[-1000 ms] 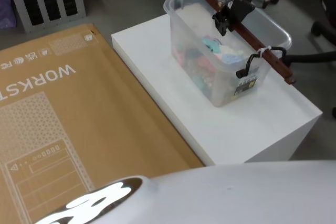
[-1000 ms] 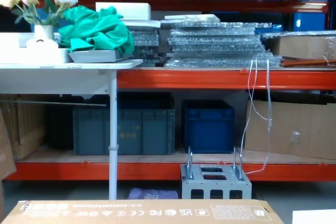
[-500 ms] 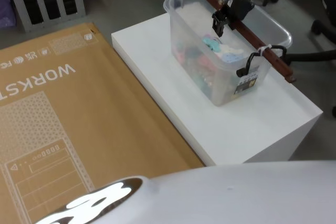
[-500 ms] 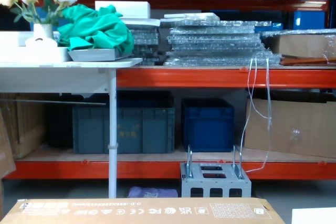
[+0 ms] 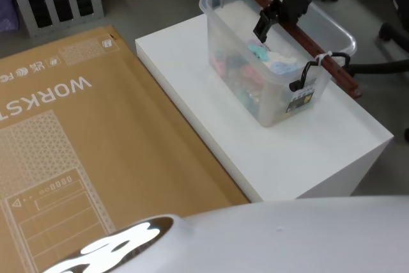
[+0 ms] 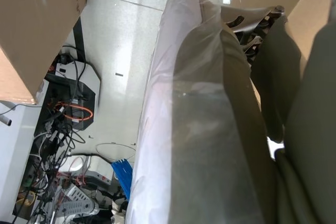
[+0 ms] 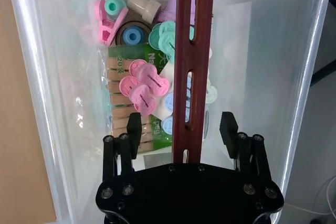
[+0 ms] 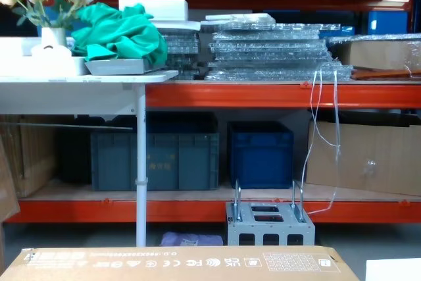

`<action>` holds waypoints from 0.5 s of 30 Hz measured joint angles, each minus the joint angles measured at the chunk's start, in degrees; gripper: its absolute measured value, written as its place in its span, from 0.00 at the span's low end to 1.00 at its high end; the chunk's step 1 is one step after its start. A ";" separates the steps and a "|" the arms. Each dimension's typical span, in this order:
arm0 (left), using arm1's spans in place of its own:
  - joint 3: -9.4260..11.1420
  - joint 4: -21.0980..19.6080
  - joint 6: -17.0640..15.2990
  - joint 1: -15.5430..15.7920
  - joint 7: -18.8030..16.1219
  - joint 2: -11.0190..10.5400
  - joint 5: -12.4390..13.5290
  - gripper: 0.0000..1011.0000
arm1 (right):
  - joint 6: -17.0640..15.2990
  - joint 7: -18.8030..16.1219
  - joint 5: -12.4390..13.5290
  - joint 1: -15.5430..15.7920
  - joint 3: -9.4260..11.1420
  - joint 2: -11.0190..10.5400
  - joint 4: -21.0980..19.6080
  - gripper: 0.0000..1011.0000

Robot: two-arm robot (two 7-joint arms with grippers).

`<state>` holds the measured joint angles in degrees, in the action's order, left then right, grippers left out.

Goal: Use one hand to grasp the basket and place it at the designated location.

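Now I hold my right hand (image 7: pixel 184 127) open astride the basket (image 5: pixel 275 103) handle (image 7: pixel 191 61), fingers either side, having just let go.

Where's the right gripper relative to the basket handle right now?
In the head view the right gripper hangs over the basket on the white stand, open, one finger on either side of the wooden handle.

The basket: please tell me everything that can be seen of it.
The basket is a clear plastic tub standing upright on the white platform. A reddish-brown slotted bar handle spans its top, tied with white zip ties. Pastel pegs lie inside. The right tool is open, astride the handle, not gripping.
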<state>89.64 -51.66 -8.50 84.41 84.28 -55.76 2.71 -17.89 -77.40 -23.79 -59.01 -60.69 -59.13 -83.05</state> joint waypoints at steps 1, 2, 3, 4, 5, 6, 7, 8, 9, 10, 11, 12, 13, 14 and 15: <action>0.00 0.00 0.00 0.00 0.00 0.00 0.00 0.00 | -0.24 -0.25 0.00 0.04 0.29 -0.07 -0.10 0.89; 0.00 0.00 0.00 0.00 0.00 0.00 0.00 0.00 | -0.40 -0.43 0.03 0.05 0.47 -0.14 -0.19 0.93; 0.00 0.00 0.00 0.00 0.00 0.00 0.01 0.00 | -0.54 -0.58 0.06 0.06 0.67 -0.22 -0.30 0.94; 0.00 0.00 0.00 0.00 0.00 0.00 0.01 0.00 | -0.76 -0.84 0.11 0.08 0.97 -0.31 -0.48 0.98; 0.00 -0.01 0.00 0.00 0.00 0.00 0.00 0.00 | -0.86 -0.97 0.11 0.10 1.12 -0.36 -0.56 0.99; 0.00 0.00 0.00 0.00 0.00 0.00 0.00 0.00 | -0.94 -1.09 0.13 0.11 1.28 -0.41 -0.65 0.99; 0.00 0.00 0.00 0.00 0.00 0.00 0.00 0.00 | -0.98 -1.25 0.19 0.12 1.44 -0.45 -0.77 0.99; 0.00 0.01 0.00 0.00 0.00 0.00 0.01 0.00 | -1.20 -1.62 0.44 0.12 1.82 -0.57 -1.10 0.99; 0.00 0.01 0.00 0.00 0.00 0.00 0.01 0.00 | -1.33 -1.82 0.59 0.12 2.03 -0.66 -1.31 0.99; 0.00 0.00 0.00 0.00 0.00 0.00 0.00 0.00 | -1.41 -1.96 0.71 0.14 2.20 -0.73 -1.49 0.99; 0.00 0.00 0.00 0.00 0.00 0.00 0.00 0.00 | -1.51 -2.09 0.80 0.16 2.37 -0.80 -1.64 0.99; 0.00 0.00 0.00 0.00 0.00 0.00 0.00 0.00 | -1.76 -2.37 1.01 0.18 2.73 -0.93 -1.98 0.99; 0.00 0.00 0.00 0.00 0.00 0.00 0.00 0.00 | -1.82 -2.50 1.09 0.18 2.89 -0.98 -2.11 0.99; 0.00 0.00 0.00 0.00 0.00 0.00 0.00 0.00 | -1.99 -2.88 1.26 0.18 3.28 -1.10 -2.42 0.99; 0.00 0.01 0.00 0.00 0.00 0.00 0.01 0.00 | -2.09 -3.10 1.30 0.16 3.45 -1.16 -2.60 0.99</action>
<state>89.64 -51.65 -8.50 84.40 84.28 -55.76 2.72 -19.98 -80.50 -22.49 -58.85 -57.24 -60.28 -85.65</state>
